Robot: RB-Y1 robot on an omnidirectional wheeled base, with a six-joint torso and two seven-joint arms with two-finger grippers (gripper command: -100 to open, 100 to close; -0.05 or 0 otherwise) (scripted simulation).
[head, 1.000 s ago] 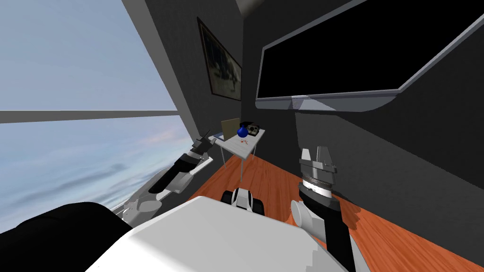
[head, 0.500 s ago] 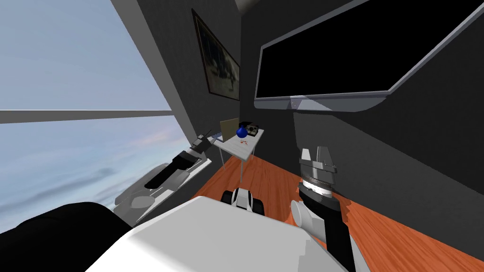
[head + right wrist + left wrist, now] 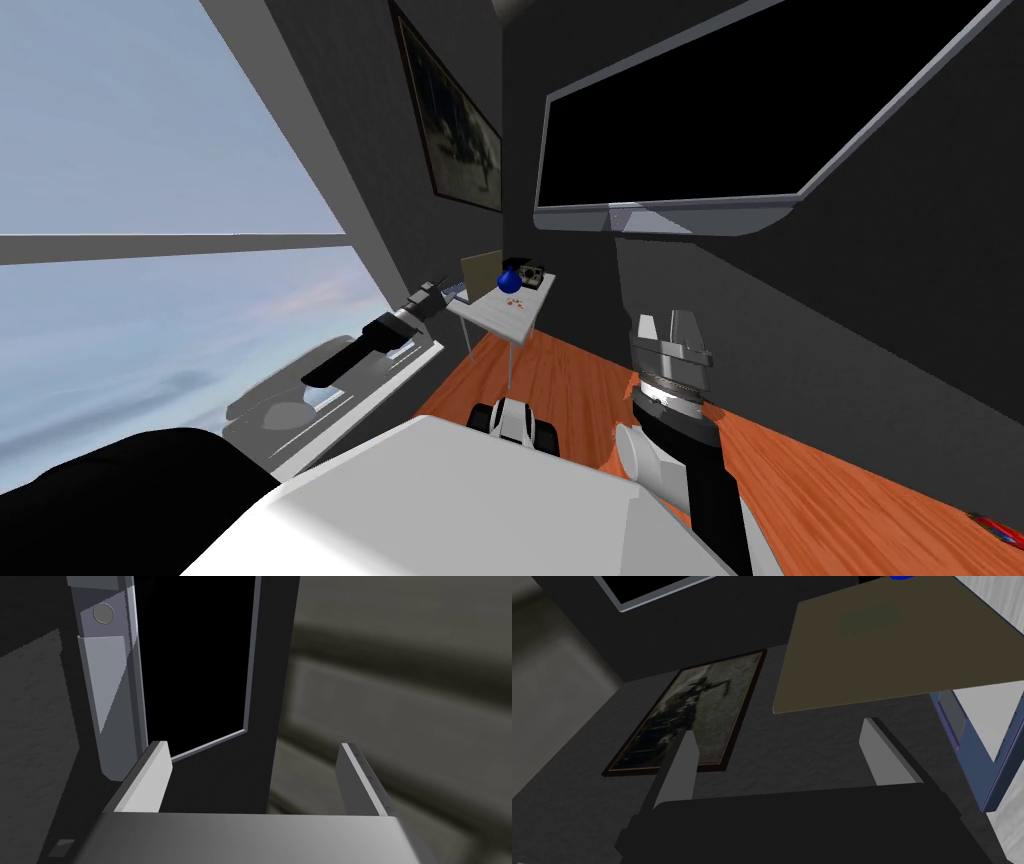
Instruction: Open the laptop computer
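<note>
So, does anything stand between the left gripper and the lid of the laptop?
Nothing visible does. The open left gripper faces the olive laptop lid with only free space between them. The blue vase stands beyond the lid, on its far side.

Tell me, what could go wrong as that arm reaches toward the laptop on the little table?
1. The left end effector, fingers open, is close beside the olive laptop lid. A push there might slide the whole laptop rather than turn the lid on its hinge.
2. The blue vase stands right beside the laptop on the small white table, so a shove could well tip it over.
</note>
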